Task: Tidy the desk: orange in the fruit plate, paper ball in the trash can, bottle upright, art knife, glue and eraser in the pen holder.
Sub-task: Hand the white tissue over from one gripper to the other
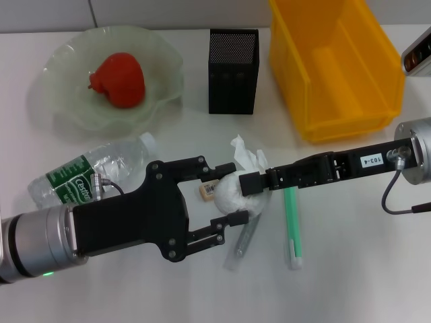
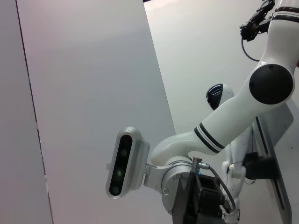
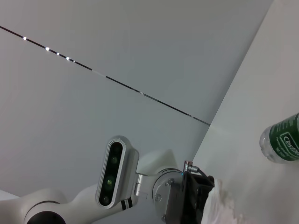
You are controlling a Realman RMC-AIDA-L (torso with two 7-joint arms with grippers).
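White paper ball sits between level left tool and right tool.

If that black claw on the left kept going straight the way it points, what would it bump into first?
Most likely the paper ball, which already sits between the open jaws of the left gripper. The right gripper is just beyond it; relative heights are unclear.

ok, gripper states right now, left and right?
Left gripper: open, fingers either side of the crumpled white paper ball.
Right gripper: at the paper ball's other side; cannot tell.
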